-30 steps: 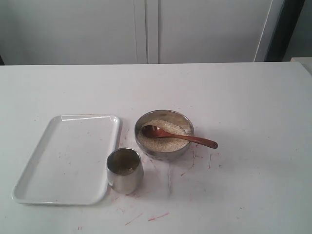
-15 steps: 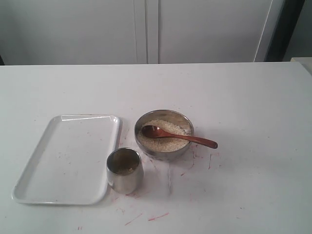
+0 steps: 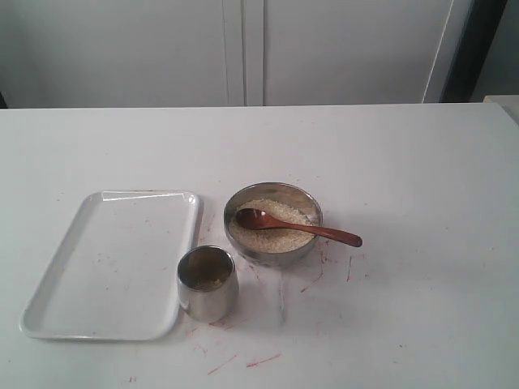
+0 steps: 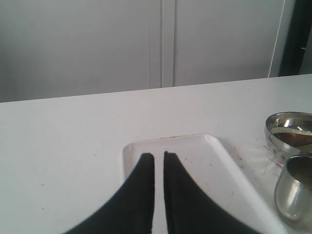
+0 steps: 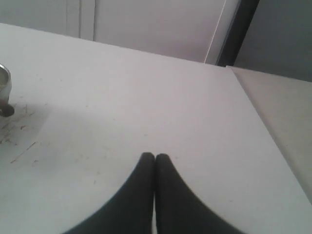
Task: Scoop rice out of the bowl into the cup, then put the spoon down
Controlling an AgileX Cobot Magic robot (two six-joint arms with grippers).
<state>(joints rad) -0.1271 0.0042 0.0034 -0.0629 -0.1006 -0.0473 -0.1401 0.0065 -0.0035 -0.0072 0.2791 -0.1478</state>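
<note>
The mound of off-white uncooked rice (image 3: 268, 237) lies in the round shiny stainless-steel bowl (image 3: 276, 256), near the middle of the white table (image 3: 405, 186). The glossy reddish-brown wooden spoon (image 3: 297, 228) rests with its round end on the rice. Its slim handle crosses the bowl rim and sticks out to the right in the exterior view.

The small stainless-steel cup (image 3: 207, 293) stands upright just beside the bowl, touching nothing. Whether it already holds grains cannot be told. A white rectangular plastic tray (image 3: 105, 267) lies just beside the cup.

The left gripper (image 4: 158, 157) is held in front of the tray, its jaws nearly together with a thin slit between them, holding nothing. The right gripper (image 5: 155, 157) hangs over bare table well apart from the bowl, jaws pressed together and holding nothing.

Status, as judged: no step has begun. The steps that remain are to grip the spoon handle, scoop, tip the rice into the cup and set the spoon down.
</note>
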